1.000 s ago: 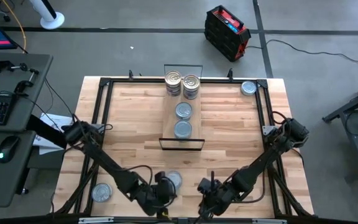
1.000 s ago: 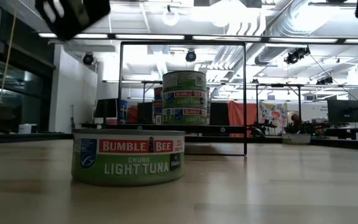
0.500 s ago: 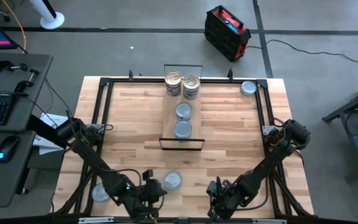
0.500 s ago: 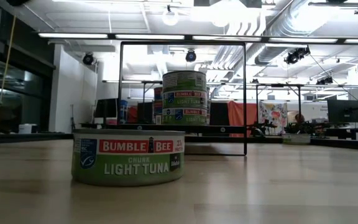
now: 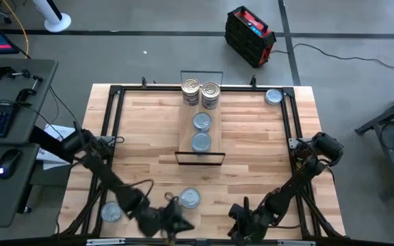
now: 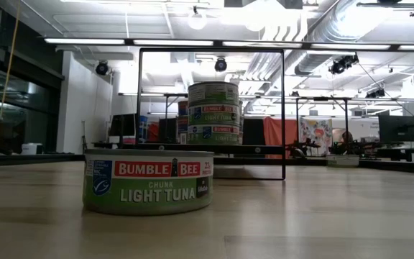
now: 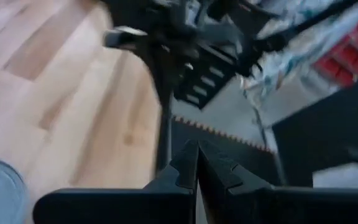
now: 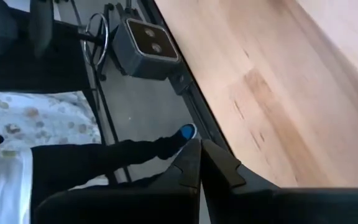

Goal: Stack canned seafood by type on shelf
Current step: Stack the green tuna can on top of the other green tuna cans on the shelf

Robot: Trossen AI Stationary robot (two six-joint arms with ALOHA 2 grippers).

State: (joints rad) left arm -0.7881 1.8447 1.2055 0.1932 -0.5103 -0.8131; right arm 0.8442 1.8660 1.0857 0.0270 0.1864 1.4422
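Left to right across the table, seen from above. Near the front left corner lies one loose tin (image 5: 111, 212), pale-topped, off the shelf and so, by judgement, yet to be sorted; just beside it the left gripper (image 5: 173, 222) is rising at the front edge, fingers pressed together on nothing; a second loose tin (image 5: 189, 198) rests close to that gripper, the green-labelled tuna tin (image 6: 148, 180) of the low view; at centre the shelf (image 5: 200, 154) runs front to back between its black wire ends, carrying two single pale tins (image 5: 202, 121) along its length and two taller stacks with shiny lids (image 5: 201, 93) at the far end, like sitting with like, as the sorting demands; the right gripper (image 5: 241, 222) is likewise drawn in at the front edge, fingers closed and empty; its wrist view shows the table edge and a person's leg and blue shoe (image 8: 188, 131) on the floor beyond; at the far right corner one more pale tin (image 5: 273, 97) stands apart, probably also awaiting a place.
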